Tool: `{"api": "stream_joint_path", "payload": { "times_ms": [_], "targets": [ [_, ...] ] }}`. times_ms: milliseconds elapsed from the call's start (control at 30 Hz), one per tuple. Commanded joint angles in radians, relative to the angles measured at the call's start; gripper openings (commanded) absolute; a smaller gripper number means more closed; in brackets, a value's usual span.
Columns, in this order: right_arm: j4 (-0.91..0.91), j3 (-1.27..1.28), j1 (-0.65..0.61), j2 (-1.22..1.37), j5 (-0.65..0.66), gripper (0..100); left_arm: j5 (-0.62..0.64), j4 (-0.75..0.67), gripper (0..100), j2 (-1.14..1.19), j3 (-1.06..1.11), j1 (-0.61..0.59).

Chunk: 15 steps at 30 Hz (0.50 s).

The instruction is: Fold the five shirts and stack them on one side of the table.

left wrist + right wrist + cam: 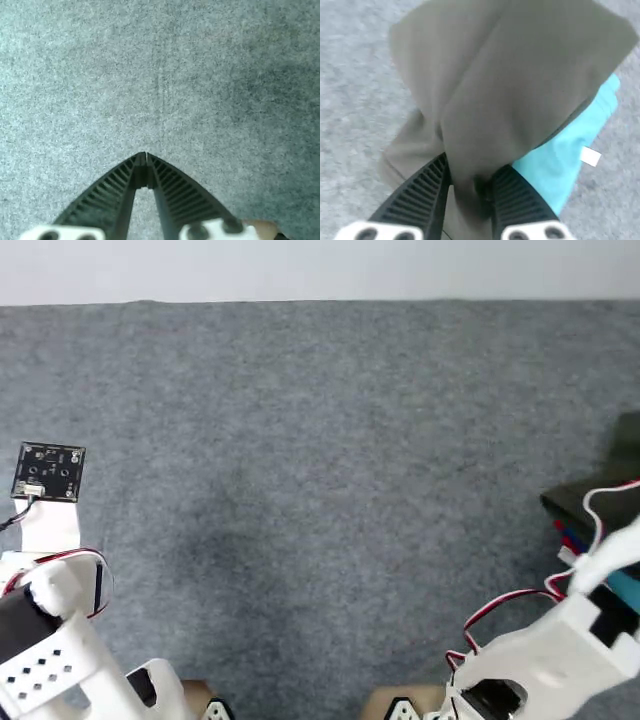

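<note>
Olive shirt: the olive shirt (pixel 520 75) hangs bunched over the pile at the table's right edge (pixel 590 502), and a fold of it is caught in my right pincer.
Teal shirt: the teal shirt (pixel 570 160) lies under the olive one and touches it. It sticks out on 1 side and shows a white tag (pixel 590 156).
Pile: a red edge (pixel 568 533) shows at the pile's side, so I judge more shirts lie between.
Right pincer: my right pincer (pixel 472 167) is pinching a ridge of olive cloth between its 2 fingers.
Direction: the olive shirt lies straight ahead of my right pincer and drapes away from it. The pinched ridge runs along the pincer's own line.
Long axis: I cannot tell it, because the shirt is crumpled and the high view's edge cuts it.
Nearer arm: my right arm (pixel 560 640) is on the shirt. My left arm (pixel 50 660) is well apart, across the table (pixel 330 440).
Left pincer: my left pincer (pixel 145 156) is pressed together with nothing in it, over bare grey felt.
Coming move: I judge it turns on the top of the pile. The olive shirt has to go down there.
Outward: a circuit board (pixel 48 472) sits near my left arm.
</note>
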Motion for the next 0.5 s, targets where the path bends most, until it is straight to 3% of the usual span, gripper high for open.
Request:
{"api": "stream_joint_path", "payload": {
  "times_ms": [0,333,467],
  "targets": [
    [0.031,-0.02,0.068,0.03,0.038,0.9,-0.005,-0.002,1,-0.008,-0.002,-0.002],
    [-0.12,-0.023,0.197,0.211,0.135,1.3,-0.006,-0.002,1,-0.008,-0.001,-0.002],
    [-0.101,-0.025,0.191,0.236,0.157,11.4,-0.006,-0.002,1,-0.008,-0.001,-0.002]
  ]
}}
